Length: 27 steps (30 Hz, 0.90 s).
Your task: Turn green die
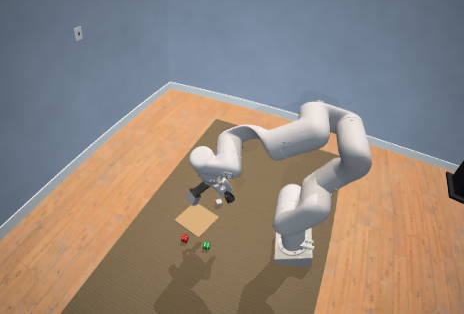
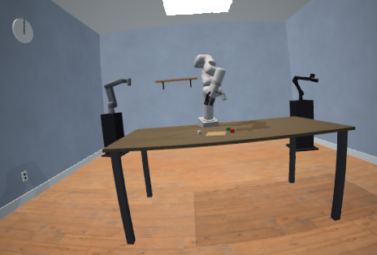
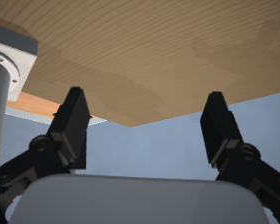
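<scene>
The green die [image 1: 206, 245] [image 2: 227, 128] lies on the table beside the red die [image 1: 184, 238] [image 2: 232, 131], both just off the tan mat [image 1: 197, 218] [image 2: 215, 134]. The top numbers are too small to read. My gripper [image 1: 211, 196] [image 2: 215, 98] [image 3: 145, 103] is open and empty. It hangs high above the far side of the mat, well apart from the dice. The wrist view shows the two black fingers, the table top, the arm's base, a strip of floor and the wall; no die is in it.
A white die [image 1: 218, 203] [image 2: 199, 132] lies by the mat's far corner, below the gripper. The arm's base [image 1: 294, 252] [image 3: 11, 55] stands on the brown table [image 1: 125, 266] [image 2: 284, 128] to the right of the dice. Other arms on black pedestals stand away from the table.
</scene>
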Tool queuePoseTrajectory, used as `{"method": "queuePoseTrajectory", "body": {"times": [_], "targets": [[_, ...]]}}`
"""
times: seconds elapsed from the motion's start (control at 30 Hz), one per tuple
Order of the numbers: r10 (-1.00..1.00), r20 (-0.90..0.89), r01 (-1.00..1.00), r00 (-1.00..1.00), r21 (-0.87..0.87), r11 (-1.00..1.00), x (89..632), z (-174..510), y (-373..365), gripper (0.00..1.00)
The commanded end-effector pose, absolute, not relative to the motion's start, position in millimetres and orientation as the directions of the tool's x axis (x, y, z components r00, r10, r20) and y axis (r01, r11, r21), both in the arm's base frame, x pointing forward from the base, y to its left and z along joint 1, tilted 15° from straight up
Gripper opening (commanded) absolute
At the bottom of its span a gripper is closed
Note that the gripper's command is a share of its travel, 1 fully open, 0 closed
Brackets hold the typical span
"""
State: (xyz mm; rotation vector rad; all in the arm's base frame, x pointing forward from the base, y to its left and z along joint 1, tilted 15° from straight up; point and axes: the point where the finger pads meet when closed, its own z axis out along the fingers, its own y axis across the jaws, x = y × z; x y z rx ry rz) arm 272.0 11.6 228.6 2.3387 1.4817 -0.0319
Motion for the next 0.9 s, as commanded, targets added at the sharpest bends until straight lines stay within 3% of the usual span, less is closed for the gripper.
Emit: {"method": "queuePoseTrajectory", "body": {"times": [0.0,0.37,0.87], "targets": [[0.832,-0.099,0.824,0.546,0.243,-0.512,290,219,15,1.00],[0.686,0.060,0.673,0.726,0.148,-0.725,320,208,7,1.00],[0.176,0.249,0.194,0.953,-0.051,-0.980,378,190,-60,1.00]]}}
